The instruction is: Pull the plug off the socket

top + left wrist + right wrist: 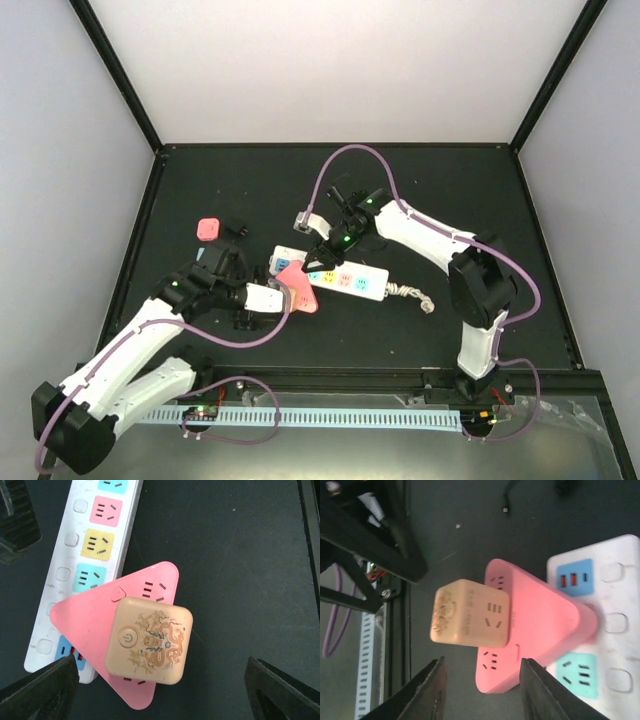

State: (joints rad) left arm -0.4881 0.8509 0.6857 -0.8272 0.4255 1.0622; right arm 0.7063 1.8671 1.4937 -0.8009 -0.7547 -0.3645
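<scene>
The socket (345, 281) is lying in the middle of the table (450, 200), with the pink plug (85, 625) sitting in one end and a tan cube (149, 640) stuck on top. The left fingers (45, 690) are hanging wide open on both sides of the cube, I think to grab and pull. The right fingers (427, 690) are hovering half open over the socket, holding nothing, maybe to press it down.

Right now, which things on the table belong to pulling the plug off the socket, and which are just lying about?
For the job: white power strip, pink triangular adapter plugged into it, beige cube on the adapter.
Lying about: small pink block, small black piece beside it.
</scene>
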